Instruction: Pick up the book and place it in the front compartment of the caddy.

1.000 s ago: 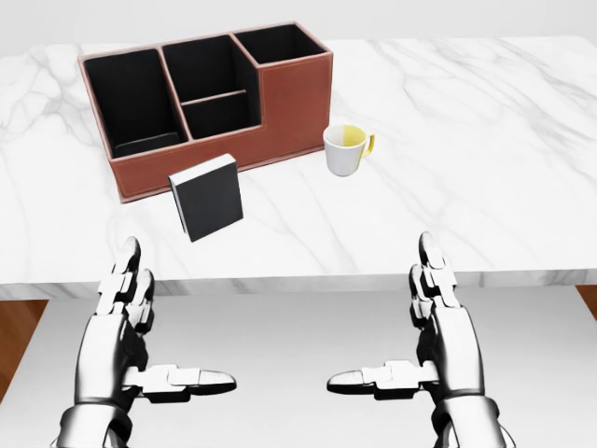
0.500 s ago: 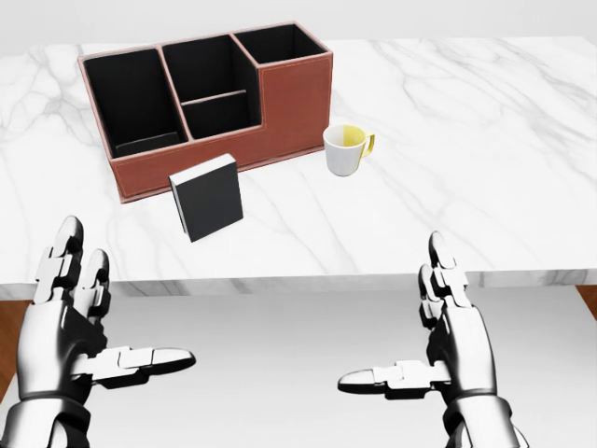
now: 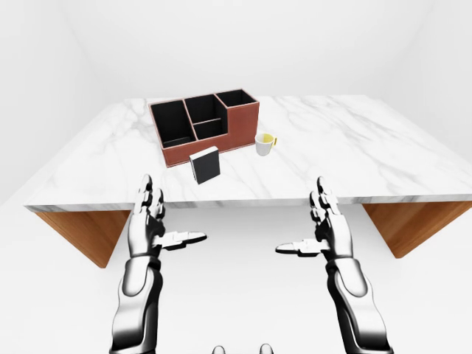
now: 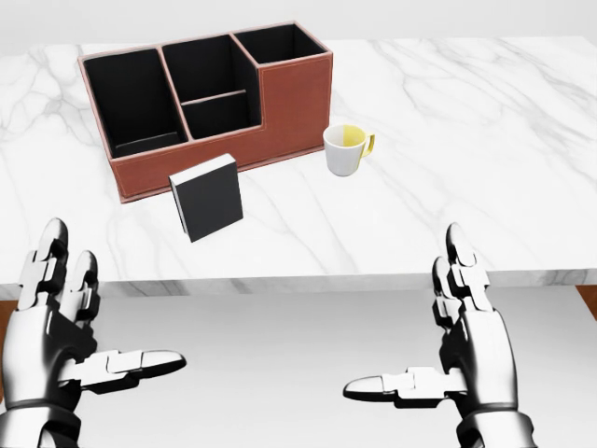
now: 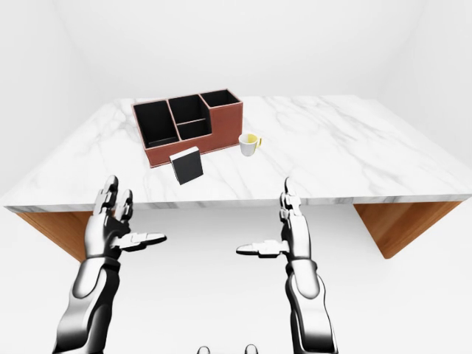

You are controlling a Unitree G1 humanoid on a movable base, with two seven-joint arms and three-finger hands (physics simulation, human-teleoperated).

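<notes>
A black book (image 4: 207,197) with a white page edge stands upright on the marble table (image 4: 466,140), just below the brown caddy (image 4: 297,103) in the head view. The caddy has several black-lined compartments, all without contents. My left hand (image 4: 84,327) hangs open at the lower left, below the table's near edge and well short of the book. My right hand (image 4: 438,345) is open at the lower right, thumb pointing left. Neither hand touches anything.
A white mug (image 4: 346,149) with a yellow inside and handle stands right of the caddy. The marble top rests on wooden supports (image 3: 81,232) seen in the left-eye view. White floor and walls surround the table.
My left hand has moved left and down, away from the centre. My right hand has drifted slightly right and down. Book, caddy and mug have not moved.
</notes>
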